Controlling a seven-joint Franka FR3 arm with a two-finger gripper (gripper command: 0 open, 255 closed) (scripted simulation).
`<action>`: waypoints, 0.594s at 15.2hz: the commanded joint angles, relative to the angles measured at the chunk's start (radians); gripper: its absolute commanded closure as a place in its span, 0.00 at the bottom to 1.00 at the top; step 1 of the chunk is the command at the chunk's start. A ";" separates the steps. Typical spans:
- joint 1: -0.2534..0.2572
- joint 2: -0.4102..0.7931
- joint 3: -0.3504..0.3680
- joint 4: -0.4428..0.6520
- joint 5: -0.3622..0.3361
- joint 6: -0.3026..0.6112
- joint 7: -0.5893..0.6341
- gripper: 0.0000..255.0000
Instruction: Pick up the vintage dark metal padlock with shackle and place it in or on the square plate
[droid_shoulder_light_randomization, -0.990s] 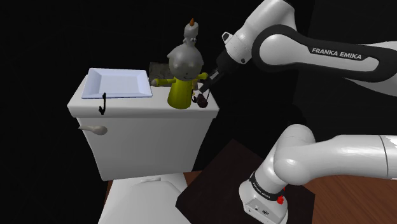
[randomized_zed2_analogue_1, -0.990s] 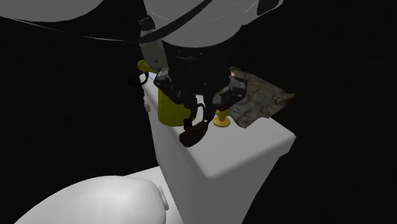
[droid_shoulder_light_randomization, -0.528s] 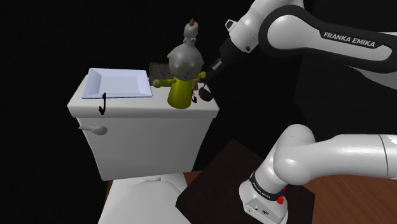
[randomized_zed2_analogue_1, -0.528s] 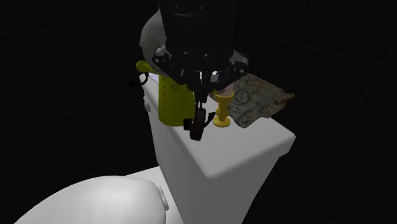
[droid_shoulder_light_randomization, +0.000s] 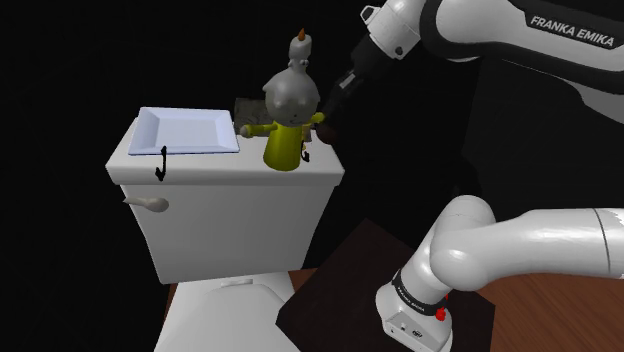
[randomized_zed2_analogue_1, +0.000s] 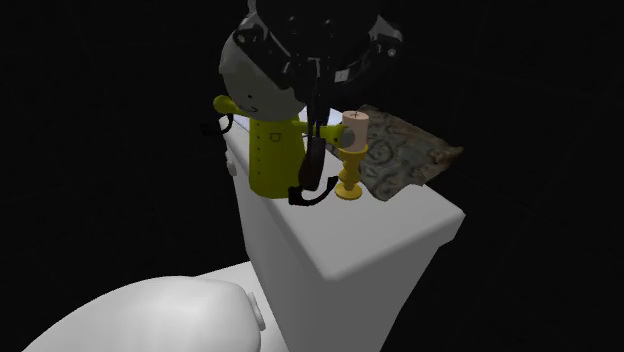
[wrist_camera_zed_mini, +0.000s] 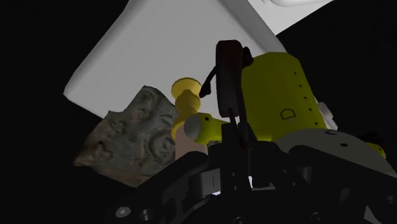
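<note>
My gripper (droid_shoulder_light_randomization: 326, 120) is shut on the dark padlock (randomized_zed2_analogue_1: 312, 165), which hangs down from the fingers just above the white toilet tank lid (droid_shoulder_light_randomization: 225, 165). Its black shackle (droid_shoulder_light_randomization: 306, 155) is at the upper end, next to the yellow doll (droid_shoulder_light_randomization: 285, 140). In the wrist view the padlock (wrist_camera_zed_mini: 229, 76) stands clasped between the fingers of the gripper (wrist_camera_zed_mini: 233, 137), in front of the doll (wrist_camera_zed_mini: 277, 95). The square pale blue plate (droid_shoulder_light_randomization: 190, 130) lies with nothing on it at the lid's far end, on the shoulder view's left.
A yellow candle holder with a candle (randomized_zed2_analogue_1: 350, 160) and a patterned cloth (randomized_zed2_analogue_1: 405, 155) sit behind the doll. A small black hook (droid_shoulder_light_randomization: 160, 165) lies in front of the plate. The flush handle (droid_shoulder_light_randomization: 148, 203) sticks out below; black area surrounds the toilet.
The gripper closed on the padlock and has risen, lifting it off the tank lid. The padlock now dangles with its shackle upward.
</note>
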 joint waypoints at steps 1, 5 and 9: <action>0.000 -0.001 0.002 0.014 0.000 -0.016 0.004 1.00; 0.011 0.148 0.052 0.106 0.015 0.047 0.048 1.00; 0.013 0.297 0.100 0.215 0.016 0.092 0.094 1.00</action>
